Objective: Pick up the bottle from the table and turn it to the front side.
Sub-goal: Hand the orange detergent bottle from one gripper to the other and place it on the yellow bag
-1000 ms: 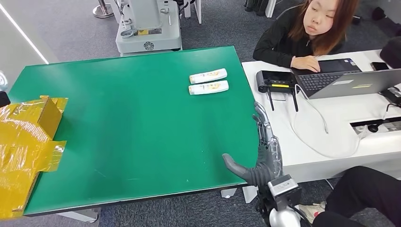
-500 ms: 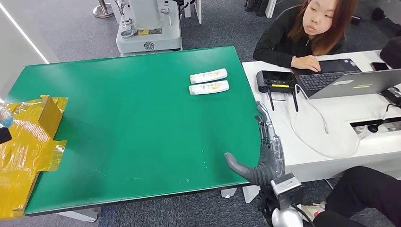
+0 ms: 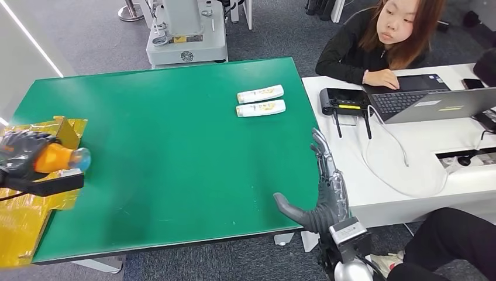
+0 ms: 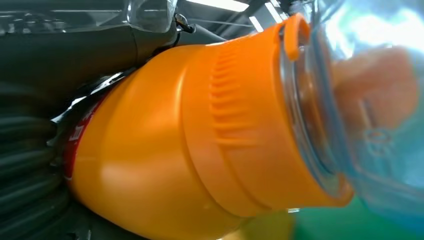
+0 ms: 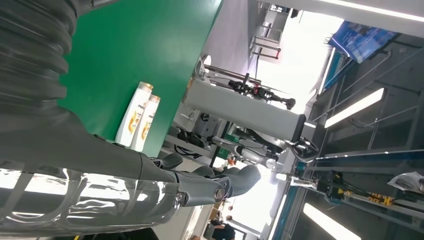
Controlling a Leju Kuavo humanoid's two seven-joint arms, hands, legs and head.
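Observation:
My left hand [image 3: 23,154] grips an orange bottle [image 3: 55,158] with a clear blue cap, lying sideways above the table's left edge. Up close in the left wrist view, the orange bottle [image 4: 200,135] has its ribbed collar and clear cap pointing away from the hand [image 4: 25,165]. Two white bottles with yellow labels [image 3: 260,93] [image 3: 261,108] lie side by side at the far right of the green table [image 3: 169,146]. My right hand [image 3: 324,193] hangs open at the table's near right edge, fingers stretched out, holding nothing. The white bottles [image 5: 137,116] also show past the right hand [image 5: 165,185].
A yellow taped cardboard box [image 3: 26,216] sits at the table's left edge under my left hand. To the right stands a white desk [image 3: 409,158] with a laptop, a black router and cables, and a person seated behind it. A white machine base [image 3: 186,35] stands beyond the table.
My left hand has come into the head view from the left edge, carrying the orange bottle over the yellow box. The right hand has barely moved. The camera shifted slightly.

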